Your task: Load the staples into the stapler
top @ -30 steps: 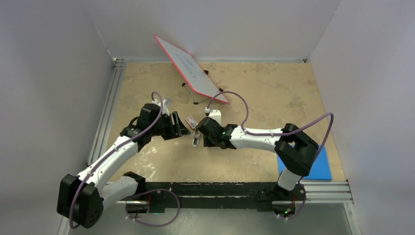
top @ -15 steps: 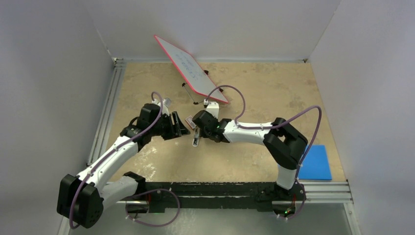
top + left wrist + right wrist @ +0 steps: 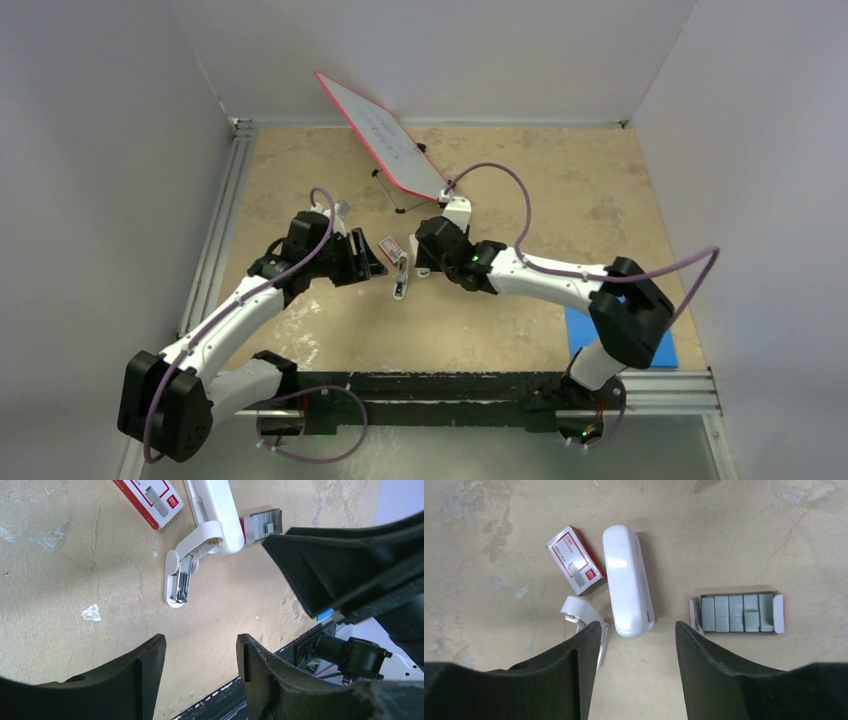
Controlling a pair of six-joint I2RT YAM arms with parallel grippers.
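Observation:
Two white staplers lie side by side on the table, one closed, the other open with its metal channel showing. In the top view the staplers lie between the two grippers. The red and white staples box (image 3: 575, 566) lies closed beside them. Its pulled-out tray of grey staples (image 3: 736, 612) lies on the other side and also shows in the left wrist view (image 3: 260, 522). My right gripper (image 3: 638, 650) is open and empty just above the closed stapler's end. My left gripper (image 3: 200, 652) is open and empty, a little short of the open stapler.
A red-framed whiteboard (image 3: 385, 140) leans on its stand behind the staplers. A blue pad (image 3: 662, 348) lies at the near right, partly under the right arm. A metal rail (image 3: 222, 230) runs along the left edge. The black base rail (image 3: 450, 385) runs along the near edge.
The right arm has swung its elbow out to the right over the blue pad, and its wrist has shifted slightly right and back. The left arm, open stapler and box have not moved.

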